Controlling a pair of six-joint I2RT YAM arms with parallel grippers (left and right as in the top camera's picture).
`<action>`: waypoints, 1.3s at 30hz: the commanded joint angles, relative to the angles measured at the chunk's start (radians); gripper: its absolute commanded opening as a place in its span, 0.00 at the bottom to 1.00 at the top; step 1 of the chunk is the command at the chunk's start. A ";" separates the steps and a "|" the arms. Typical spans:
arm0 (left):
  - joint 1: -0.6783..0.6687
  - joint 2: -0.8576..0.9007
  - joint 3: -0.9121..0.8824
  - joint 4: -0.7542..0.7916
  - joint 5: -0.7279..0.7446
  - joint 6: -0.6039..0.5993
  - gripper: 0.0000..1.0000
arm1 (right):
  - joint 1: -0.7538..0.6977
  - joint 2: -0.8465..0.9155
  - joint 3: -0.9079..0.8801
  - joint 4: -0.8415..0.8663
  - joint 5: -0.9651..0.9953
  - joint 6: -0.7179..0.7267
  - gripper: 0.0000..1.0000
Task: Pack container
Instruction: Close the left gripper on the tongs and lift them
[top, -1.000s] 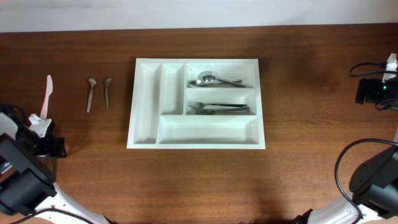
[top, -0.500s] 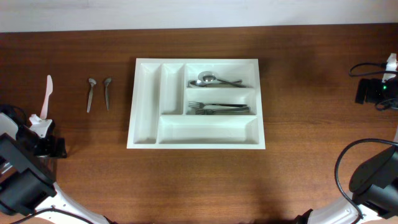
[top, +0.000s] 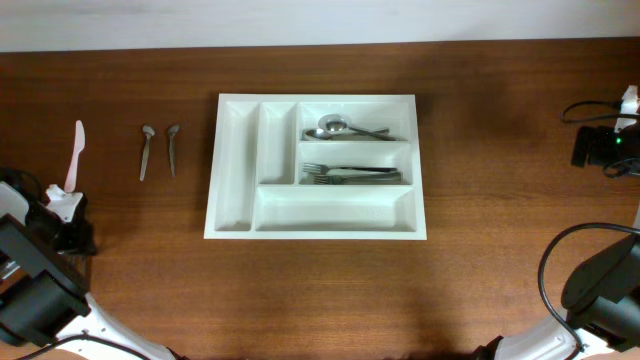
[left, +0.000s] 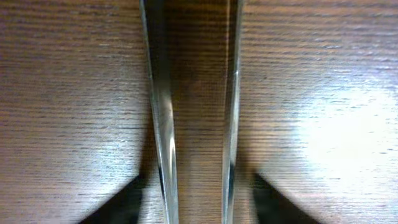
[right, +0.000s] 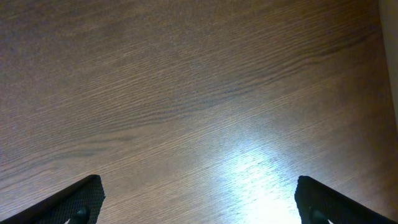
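Note:
The container (top: 235, 170), a white five-compartment tray, sits mid-table. It holds a spoon (top: 340, 128) in its upper right slot and forks (top: 350, 174) in the slot below. Two spoons (top: 146, 152) (top: 173, 149) lie on the wood left of it. Further left lies a pale, opaque plastic knife (top: 75, 152), handle toward my left gripper (top: 64, 212). In the left wrist view two thin metal utensils run up between my dark fingers (left: 127, 202), which flank them with a narrow gap each side. My right gripper (right: 199, 196) is open over bare wood.
My right gripper, with its cable (top: 598, 147), hovers at the table's right edge. The right arm's base and cable (top: 598, 285) fill the lower right corner. The table's far edge (top: 320, 44) runs just behind the container.
My left gripper's jaws have narrowed around two metal utensils. The cutlery, the container and the right arm have not moved.

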 joint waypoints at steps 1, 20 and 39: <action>0.001 0.056 -0.032 -0.001 0.036 0.015 0.47 | 0.002 -0.002 -0.002 0.000 0.005 0.005 0.99; 0.000 0.056 0.009 -0.003 0.066 -0.021 0.31 | 0.002 -0.002 -0.002 0.000 0.005 0.005 0.99; -0.002 0.056 0.209 -0.102 0.198 -0.061 0.13 | 0.002 -0.002 -0.002 0.000 0.005 0.005 0.99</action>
